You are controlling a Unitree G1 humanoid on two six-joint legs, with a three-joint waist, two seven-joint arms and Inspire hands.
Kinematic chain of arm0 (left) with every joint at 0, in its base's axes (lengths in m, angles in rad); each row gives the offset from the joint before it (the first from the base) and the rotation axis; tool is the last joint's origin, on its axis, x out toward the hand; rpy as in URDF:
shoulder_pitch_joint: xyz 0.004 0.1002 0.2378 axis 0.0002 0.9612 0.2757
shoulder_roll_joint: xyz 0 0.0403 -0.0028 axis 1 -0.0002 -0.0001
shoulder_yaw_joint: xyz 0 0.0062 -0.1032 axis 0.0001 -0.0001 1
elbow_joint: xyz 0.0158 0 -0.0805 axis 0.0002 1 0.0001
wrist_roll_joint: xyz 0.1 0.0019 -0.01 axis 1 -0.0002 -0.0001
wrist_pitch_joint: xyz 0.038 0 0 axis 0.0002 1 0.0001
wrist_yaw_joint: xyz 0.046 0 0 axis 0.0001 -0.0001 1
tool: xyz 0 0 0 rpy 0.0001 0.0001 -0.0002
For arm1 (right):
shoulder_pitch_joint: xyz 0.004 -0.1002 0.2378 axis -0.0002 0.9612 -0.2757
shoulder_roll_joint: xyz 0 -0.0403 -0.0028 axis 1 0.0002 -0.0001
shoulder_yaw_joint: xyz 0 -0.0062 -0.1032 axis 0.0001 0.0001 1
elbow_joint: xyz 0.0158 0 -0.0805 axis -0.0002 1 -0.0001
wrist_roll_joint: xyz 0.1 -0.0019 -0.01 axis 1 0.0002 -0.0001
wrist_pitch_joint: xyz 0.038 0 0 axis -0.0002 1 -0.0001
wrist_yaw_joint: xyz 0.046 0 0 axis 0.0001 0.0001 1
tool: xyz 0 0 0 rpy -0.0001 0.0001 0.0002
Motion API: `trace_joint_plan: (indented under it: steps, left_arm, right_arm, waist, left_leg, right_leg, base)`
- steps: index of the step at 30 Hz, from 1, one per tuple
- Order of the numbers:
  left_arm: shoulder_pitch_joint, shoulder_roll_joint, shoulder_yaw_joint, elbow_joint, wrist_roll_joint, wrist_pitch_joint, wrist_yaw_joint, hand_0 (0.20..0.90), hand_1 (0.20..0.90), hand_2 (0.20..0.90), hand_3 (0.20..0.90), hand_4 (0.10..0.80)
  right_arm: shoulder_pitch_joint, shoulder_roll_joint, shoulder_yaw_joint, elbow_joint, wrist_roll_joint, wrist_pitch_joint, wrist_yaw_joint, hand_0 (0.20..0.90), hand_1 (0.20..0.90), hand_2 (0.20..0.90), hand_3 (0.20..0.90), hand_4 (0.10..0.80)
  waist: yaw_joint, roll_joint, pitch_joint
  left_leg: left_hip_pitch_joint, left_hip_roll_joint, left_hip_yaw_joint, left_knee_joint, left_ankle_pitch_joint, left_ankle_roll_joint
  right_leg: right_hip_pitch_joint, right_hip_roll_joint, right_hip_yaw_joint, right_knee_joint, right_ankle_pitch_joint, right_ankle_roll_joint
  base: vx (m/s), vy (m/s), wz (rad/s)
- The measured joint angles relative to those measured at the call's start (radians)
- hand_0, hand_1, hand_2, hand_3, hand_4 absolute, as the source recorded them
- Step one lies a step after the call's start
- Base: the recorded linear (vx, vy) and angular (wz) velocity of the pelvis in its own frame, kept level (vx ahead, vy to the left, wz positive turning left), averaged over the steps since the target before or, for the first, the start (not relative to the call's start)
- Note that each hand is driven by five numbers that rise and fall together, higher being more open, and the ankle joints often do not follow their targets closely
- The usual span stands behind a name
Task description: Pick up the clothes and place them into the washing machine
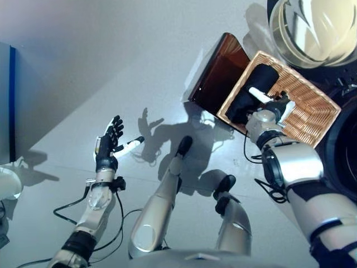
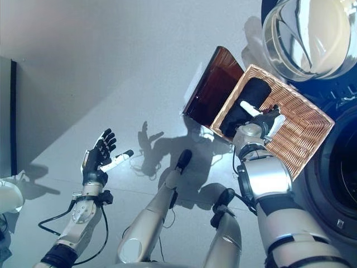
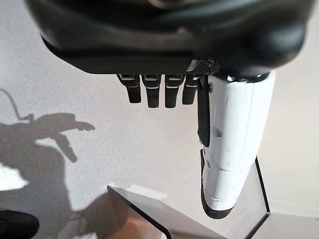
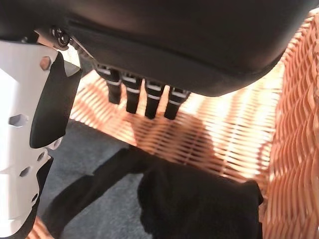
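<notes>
Right wrist view shows the right hand [image 4: 30, 149] with fingers straight, poised over the black clothes [image 4: 164, 204] in the wicker basket [image 4: 294, 124]: reaching step. Next it must lower and close on them. The left hand [image 1: 109, 142] hangs open, idle.

Right hand [image 2: 266, 124] over dark clothes [image 2: 245, 106] in wicker basket [image 2: 304, 131] (left hand [image 2: 96, 157] spread).
</notes>
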Motion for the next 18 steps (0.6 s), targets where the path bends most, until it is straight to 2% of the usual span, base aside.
trace_joint_plan:
  steps: [1, 2, 3, 6, 9, 11, 12, 14, 15, 16, 17, 18]
  left_arm:
    - [0.000, 0.000, 0.000, -0.004, 0.000, 0.000, 0.003, 0.900, 0.900, 0.900, 0.900, 0.800]
    - [0.000, 0.000, 0.000, -0.010, 0.000, 0.000, 0.005, 0.900, 0.900, 0.900, 0.900, 0.800]
    - [0.000, 0.000, 0.000, -0.018, 0.000, 0.000, 0.006, 0.900, 0.900, 0.900, 0.900, 0.800]
    - [0.000, 0.004, 0.000, -0.055, 0.002, -0.001, 0.014, 0.900, 0.900, 0.900, 0.900, 0.800]
    - [0.000, 0.013, -0.001, -0.063, 0.014, -0.001, 0.014, 0.900, 0.900, 0.900, 0.900, 0.800]
    - [0.000, 0.018, -0.001, -0.063, 0.013, -0.001, 0.016, 0.900, 0.900, 0.900, 0.900, 0.800]
    - [0.000, 0.018, -0.001, -0.063, 0.014, -0.001, 0.016, 0.900, 0.900, 0.900, 0.900, 0.800]
    - [-0.001, 0.018, -0.001, -0.063, 0.014, -0.001, 0.016, 0.900, 0.900, 0.900, 0.900, 0.800]
    - [-0.003, 0.019, -0.001, -0.063, 0.014, -0.002, 0.016, 0.900, 0.900, 0.900, 0.900, 0.800]
    - [-0.006, 0.019, -0.001, -0.064, 0.014, -0.002, 0.016, 0.900, 0.900, 0.900, 0.900, 0.800]
    - [-0.008, 0.019, -0.001, -0.065, 0.014, -0.002, 0.016, 0.900, 0.900, 0.900, 0.900, 0.800]
    - [-0.009, 0.021, -0.001, -0.067, 0.014, -0.002, 0.016, 0.900, 0.900, 0.900, 0.900, 0.800]
  right_arm:
    - [-0.009, -0.008, 0.000, 0.000, -0.010, 0.007, -0.005, 0.461, 0.461, 0.461, 0.461, 0.486]
    - [-0.012, -0.015, 0.000, 0.002, -0.022, 0.008, -0.014, 0.230, 0.230, 0.230, 0.230, 0.322]
    - [-0.012, -0.022, 0.001, 0.002, -0.030, 0.008, -0.016, 0.200, 0.200, 0.200, 0.200, 0.300]
    - [-0.018, -0.048, 0.001, 0.003, -0.051, 0.009, -0.017, 0.200, 0.200, 0.200, 0.200, 0.300]
    - [-0.022, -0.057, 0.001, 0.003, -0.066, 0.009, -0.017, 0.238, 0.238, 0.238, 0.238, 0.327]
    - [-0.022, -0.066, 0.001, 0.006, -0.066, 0.009, -0.017, 0.389, 0.389, 0.389, 0.389, 0.435]
    - [-0.022, -0.075, 0.002, 0.008, -0.067, 0.009, -0.017, 0.406, 0.406, 0.406, 0.406, 0.447]
    - [-0.022, -0.091, 0.003, 0.009, -0.075, 0.022, -0.016, 0.491, 0.491, 0.491, 0.491, 0.508]
    - [-0.022, -0.095, 0.003, 0.009, -0.078, 0.027, -0.016, 0.505, 0.505, 0.505, 0.505, 0.518]
    - [-0.022, -0.102, 0.003, 0.012, -0.086, 0.029, -0.017, 0.560, 0.560, 0.560, 0.560, 0.557]
    - [-0.022, -0.108, 0.002, 0.015, -0.087, 0.029, -0.017, 0.573, 0.573, 0.573, 0.573, 0.567]
    - [-0.023, -0.114, 0.002, 0.019, -0.087, 0.029, -0.017, 0.200, 0.200, 0.200, 0.200, 0.300]
  waist:
    - [0.001, 0.008, 0.005]
    - [0.004, 0.013, 0.007]
    - [0.008, 0.016, 0.009]
    - [0.022, 0.017, 0.009]
    - [0.026, 0.019, 0.010]
    - [0.028, 0.019, 0.010]
    - [0.029, 0.019, 0.010]
    - [0.029, 0.020, 0.010]
    - [0.031, 0.020, 0.010]
    - [0.038, 0.020, 0.010]
    - [0.042, 0.020, 0.010]
    - [0.048, 0.021, 0.010]
  left_leg:
    - [-0.001, 0.000, -0.001, 0.000, -0.001, -0.001]
    - [-0.002, 0.000, -0.002, 0.000, -0.003, -0.005]
    - [-0.003, -0.001, -0.004, 0.000, -0.004, -0.005]
    - [-0.025, -0.001, -0.010, 0.006, -0.004, -0.005]
    - [-0.039, -0.004, -0.018, 0.009, -0.002, -0.003]
    - [-0.039, -0.007, -0.022, 0.011, 0.000, -0.001]
    - [-0.039, -0.009, -0.026, 0.012, 0.000, -0.001]
    - [-0.042, -0.016, -0.031, 0.017, 0.000, -0.001]
    - [-0.044, -0.016, -0.031, 0.021, -0.001, -0.001]
    - [-0.047, -0.016, -0.031, 0.023, -0.001, -0.002]
    - [-0.049, -0.017, -0.031, 0.024, -0.001, -0.001]
    - [-0.053, -0.018, -0.033, 0.025, -0.001, -0.001]
  right_leg:
    - [0.000, 0.000, -0.001, 0.002, -0.001, 0.000]
    - [-0.002, -0.001, -0.002, 0.006, -0.004, -0.001]
    - [-0.004, -0.001, -0.003, 0.011, -0.007, -0.002]
    - [-0.032, -0.003, -0.006, 0.036, -0.019, -0.006]
    - [-0.049, -0.007, -0.014, 0.059, -0.032, -0.009]
    - [-0.050, -0.012, -0.020, 0.071, -0.041, -0.012]
    - [-0.050, -0.015, -0.023, 0.076, -0.045, -0.012]
    - [-0.052, -0.022, -0.025, 0.091, -0.058, -0.010]
    - [-0.052, -0.021, -0.025, 0.092, -0.059, -0.010]
    - [-0.053, -0.021, -0.027, 0.095, -0.061, -0.011]
    - [-0.057, -0.022, -0.027, 0.101, -0.065, -0.012]
    - [-0.062, -0.023, -0.027, 0.109, -0.069, -0.013]
  base:
    - [0.000, 0.000, 0.00]
    - [0.016, -0.011, 0.04]
    - [0.014, -0.013, 0.05]
    - [0.012, -0.017, 0.08]
    - [0.014, -0.026, 0.09]
    - [0.021, 0.000, 0.11]
    - [0.018, 0.000, 0.16]
    - [0.009, -0.009, 0.16]
    - [0.006, -0.007, 0.11]
    - [0.002, -0.005, 0.08]
    - [-0.001, -0.003, 0.10]
    - [0.000, 0.000, 0.10]
